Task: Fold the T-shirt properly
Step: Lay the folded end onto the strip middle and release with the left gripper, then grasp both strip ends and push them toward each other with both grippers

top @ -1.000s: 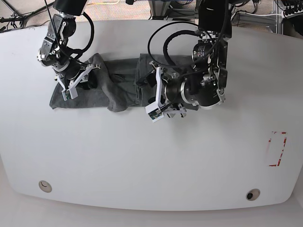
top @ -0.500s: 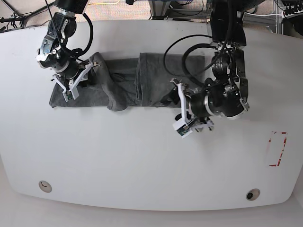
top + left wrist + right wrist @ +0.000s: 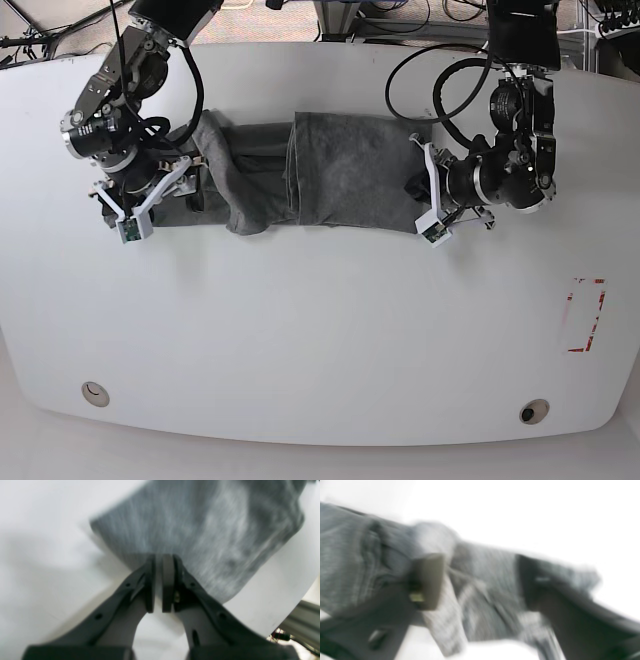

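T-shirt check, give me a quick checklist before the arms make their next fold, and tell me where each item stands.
1. Left pincer shut: ok, its pads are nearly together.
2. Left pincer really pinching the T-shirt: cannot tell; the cloth edge sits at the tips, blurred.
3. Right pincer open: ok, jaws wide with cloth between them.
4. T-shirt lying flat: not ok, it is bunched into folds on the right arm's side.
5. T-shirt wholly on the table: ok in the base view.

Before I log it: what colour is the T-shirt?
Dark heather grey T-shirt, plain; clearest in the base view.
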`<action>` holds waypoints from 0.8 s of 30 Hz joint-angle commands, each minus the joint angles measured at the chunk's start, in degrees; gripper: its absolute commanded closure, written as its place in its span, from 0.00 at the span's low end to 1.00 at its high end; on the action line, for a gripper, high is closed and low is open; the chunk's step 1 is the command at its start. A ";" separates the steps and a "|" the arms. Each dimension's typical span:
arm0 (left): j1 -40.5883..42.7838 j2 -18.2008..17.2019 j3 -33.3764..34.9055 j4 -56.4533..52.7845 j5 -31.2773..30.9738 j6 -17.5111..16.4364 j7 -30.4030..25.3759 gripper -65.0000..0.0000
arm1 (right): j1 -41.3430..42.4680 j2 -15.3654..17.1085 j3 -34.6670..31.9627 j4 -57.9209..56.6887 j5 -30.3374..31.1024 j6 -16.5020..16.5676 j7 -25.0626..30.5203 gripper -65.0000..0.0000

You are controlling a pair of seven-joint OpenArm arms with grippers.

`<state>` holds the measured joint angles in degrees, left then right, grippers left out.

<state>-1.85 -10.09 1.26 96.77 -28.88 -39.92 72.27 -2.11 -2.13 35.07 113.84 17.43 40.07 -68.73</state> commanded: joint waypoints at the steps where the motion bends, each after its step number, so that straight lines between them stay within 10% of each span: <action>1: -0.22 -0.86 -0.16 -2.49 -0.87 -0.08 -1.90 0.94 | 2.77 -0.73 4.27 1.02 0.90 -0.07 0.99 0.08; 14: 1.19 -2.18 -0.86 -10.57 -0.87 -0.08 -7.43 0.94 | 10.77 4.55 24.05 -12.87 12.50 -0.07 -7.36 0.01; 24: 0.92 -3.23 -0.86 -14.27 -0.87 -0.08 -8.05 0.94 | 10.59 11.14 27.39 -27.91 15.76 -0.07 -5.42 0.01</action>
<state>-1.10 -12.12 0.25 82.91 -33.45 -40.21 61.08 7.81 7.88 62.39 87.13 31.77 39.86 -75.44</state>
